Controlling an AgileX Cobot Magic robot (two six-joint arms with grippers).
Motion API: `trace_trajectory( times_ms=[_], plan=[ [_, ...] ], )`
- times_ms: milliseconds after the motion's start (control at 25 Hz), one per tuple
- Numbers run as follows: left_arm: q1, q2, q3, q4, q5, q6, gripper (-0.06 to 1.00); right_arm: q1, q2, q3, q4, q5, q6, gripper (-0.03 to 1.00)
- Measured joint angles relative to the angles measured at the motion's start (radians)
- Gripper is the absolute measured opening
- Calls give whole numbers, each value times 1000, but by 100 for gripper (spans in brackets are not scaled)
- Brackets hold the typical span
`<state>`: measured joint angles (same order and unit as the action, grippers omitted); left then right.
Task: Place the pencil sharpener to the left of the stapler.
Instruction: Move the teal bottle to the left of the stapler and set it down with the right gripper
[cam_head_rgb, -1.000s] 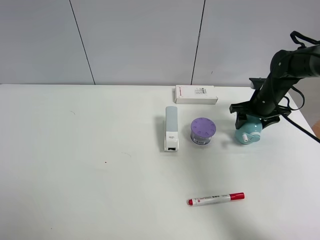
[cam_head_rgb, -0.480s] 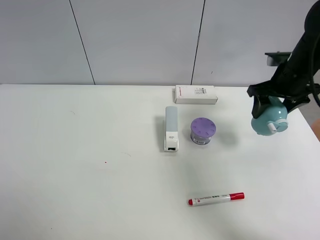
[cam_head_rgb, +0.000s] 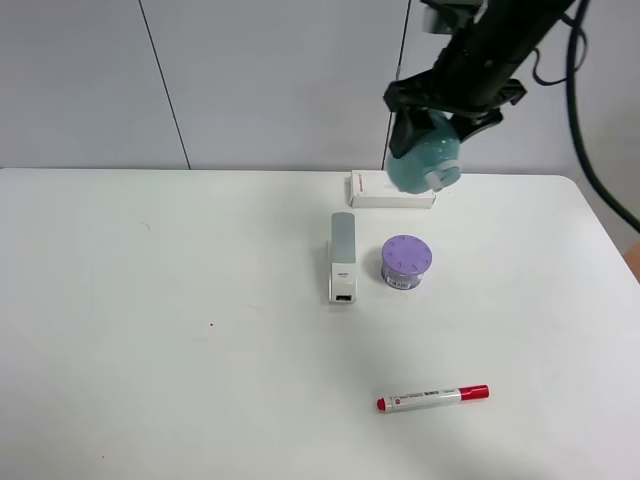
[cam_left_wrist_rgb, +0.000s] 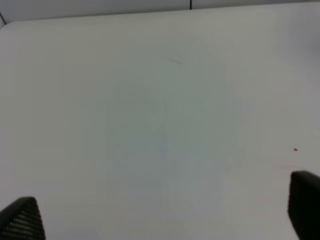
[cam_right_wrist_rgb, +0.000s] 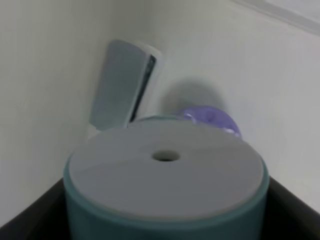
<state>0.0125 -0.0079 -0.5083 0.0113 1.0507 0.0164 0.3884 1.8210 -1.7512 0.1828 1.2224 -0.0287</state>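
Exterior and wrist views, carry phase: the right gripper (cam_head_rgb: 436, 128) is closed on the sharpener (cam_head_rgb: 424, 160), with one dark finger (cam_right_wrist_rgb: 295, 210) on each side of the teal body, and holds it well clear of the desk (cam_head_rgb: 150, 330), in the exterior view in front of the box (cam_head_rgb: 392, 188) that lies at the far edge. The sharpener's flat grey end with its small hole (cam_right_wrist_rgb: 165, 170) faces the wrist camera and its white knob points towards the near edge. The stapler (cam_head_rgb: 342, 257) lies flat, nearer the far edge than the near one, with its long axis running from far edge to near edge; the purple pot (cam_head_rgb: 406, 260) stands just beside it on the right-edge side, and the marker (cam_head_rgb: 432, 397) lies well apart, towards the near edge. From the fingers the stapler lies below and towards the left edge, and the bare desk that is the goal lies beyond the stapler's far flank, so the load probably has to cross over the stapler before it is lowered, parallel clearance along the stapler's length being the thing to watch. The left gripper (cam_left_wrist_rgb: 162, 220) stands wide apart over bare desk, holding nothing; it does not appear in the exterior view, so the right arm is the one placed to finish
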Motion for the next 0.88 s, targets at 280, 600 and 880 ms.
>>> trace_trajectory(
  times_ms=[280, 600, 880],
  plan=[
    [0, 0, 0, 0, 0, 0, 99, 184, 235, -233, 1, 1, 53, 65],
    [0, 0, 0, 0, 0, 0, 99, 302, 484, -390, 7, -2, 162, 65],
    [0, 0, 0, 0, 0, 0, 99, 319, 559, -390, -71, -2, 234, 65]
  ],
)
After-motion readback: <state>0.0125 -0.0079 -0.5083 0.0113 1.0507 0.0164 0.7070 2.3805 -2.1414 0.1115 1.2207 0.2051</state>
